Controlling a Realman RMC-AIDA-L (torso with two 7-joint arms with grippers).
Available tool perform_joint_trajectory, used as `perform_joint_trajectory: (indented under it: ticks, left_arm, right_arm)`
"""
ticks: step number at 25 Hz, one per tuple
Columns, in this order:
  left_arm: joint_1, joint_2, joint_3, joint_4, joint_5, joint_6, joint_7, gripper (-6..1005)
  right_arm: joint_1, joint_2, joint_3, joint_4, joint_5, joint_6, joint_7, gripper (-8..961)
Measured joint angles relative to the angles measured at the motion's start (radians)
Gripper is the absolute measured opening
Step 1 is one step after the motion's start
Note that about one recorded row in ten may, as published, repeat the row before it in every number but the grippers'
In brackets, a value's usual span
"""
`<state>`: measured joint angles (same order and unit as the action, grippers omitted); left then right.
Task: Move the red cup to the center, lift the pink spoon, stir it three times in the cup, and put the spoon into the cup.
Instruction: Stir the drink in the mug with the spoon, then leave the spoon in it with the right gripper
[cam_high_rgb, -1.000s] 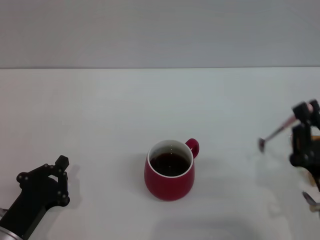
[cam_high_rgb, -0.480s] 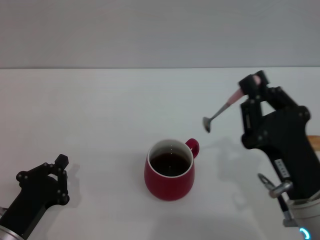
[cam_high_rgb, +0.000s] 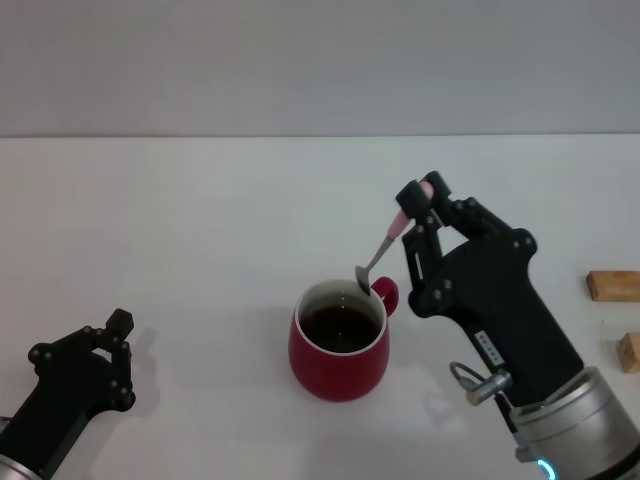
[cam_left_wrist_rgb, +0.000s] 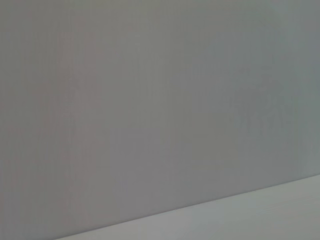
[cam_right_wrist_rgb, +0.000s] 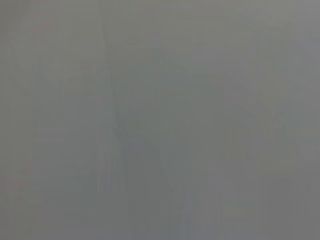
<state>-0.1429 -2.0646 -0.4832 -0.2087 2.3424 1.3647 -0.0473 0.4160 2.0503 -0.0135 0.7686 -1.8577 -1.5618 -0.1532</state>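
The red cup (cam_high_rgb: 340, 345) stands at the middle of the white table, dark liquid inside, its handle turned to the back right. My right gripper (cam_high_rgb: 420, 208) is shut on the pink handle end of the pink spoon (cam_high_rgb: 383, 247). The spoon slants down to the left, and its bowl hangs just over the cup's right rim, beside the handle. My left gripper (cam_high_rgb: 105, 355) rests low at the front left of the table, far from the cup. The right wrist view shows only blank grey wall, the left one also a strip of white table.
Two small tan wooden blocks (cam_high_rgb: 612, 285) (cam_high_rgb: 629, 352) lie at the right edge of the table. The white table (cam_high_rgb: 200, 220) runs back to a grey wall.
My right arm has swung in from the right edge toward the cup, carrying the spoon left and down until its bowl is over the rim. The wooden blocks are now uncovered. The left arm barely moved.
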Motion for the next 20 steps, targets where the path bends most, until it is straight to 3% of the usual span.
perform_joint_trajectory:
  ticks: [7, 20]
  left_arm:
    - [-0.001, 0.002, 0.000, 0.001, 0.000, 0.004, 0.000, -2]
    - [-0.006, 0.001, -0.011, 0.005, 0.000, 0.005, 0.000, -2]
  right_arm:
    - [0.007, 0.024, 0.002, -0.014, 0.000, 0.076, -0.001, 14]
    - [0.035, 0.031, 0.026, -0.016, 0.000, 0.207, 0.001, 13]
